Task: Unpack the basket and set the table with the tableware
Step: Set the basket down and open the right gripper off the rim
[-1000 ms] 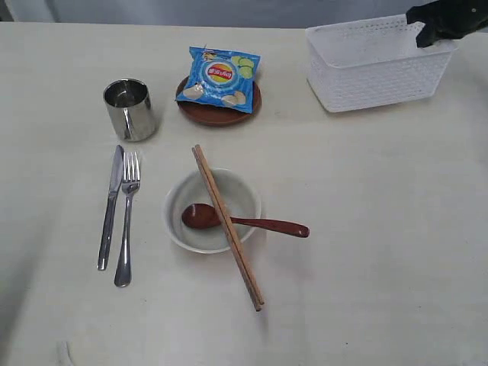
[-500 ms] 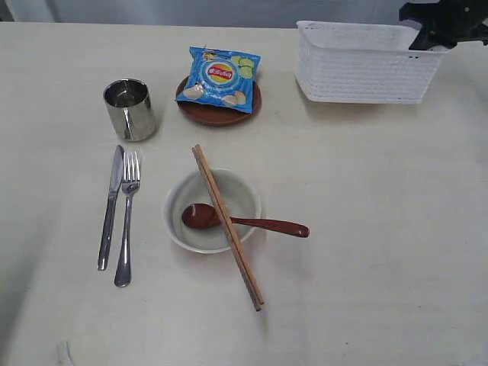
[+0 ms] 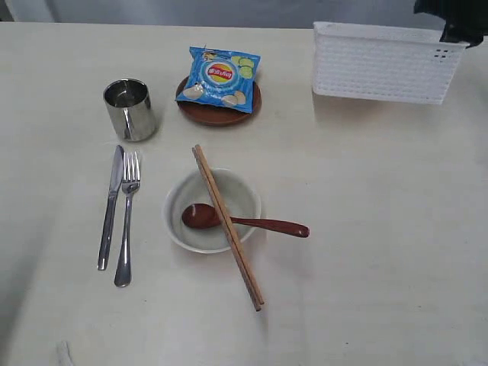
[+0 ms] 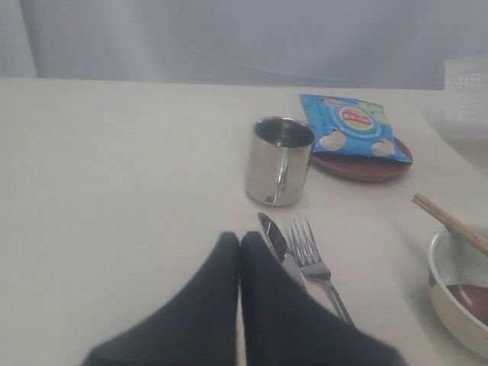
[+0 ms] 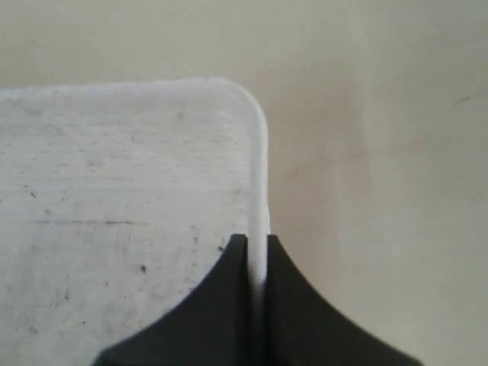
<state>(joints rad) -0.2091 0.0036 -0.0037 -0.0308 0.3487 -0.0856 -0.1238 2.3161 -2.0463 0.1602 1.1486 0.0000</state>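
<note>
1. Looks like a robot lab or test room.
2. Plain pale cream bench (image 3: 381,229) filling nearly the whole exterior frame.
3. Blank grey-white backdrop (image 4: 229,38) across the top of the left wrist frame, with no furnishing on it.
4. Black left hand (image 4: 241,252) at that frame's lower middle.

Blue chip bag (image 3: 222,78), face up
</note>
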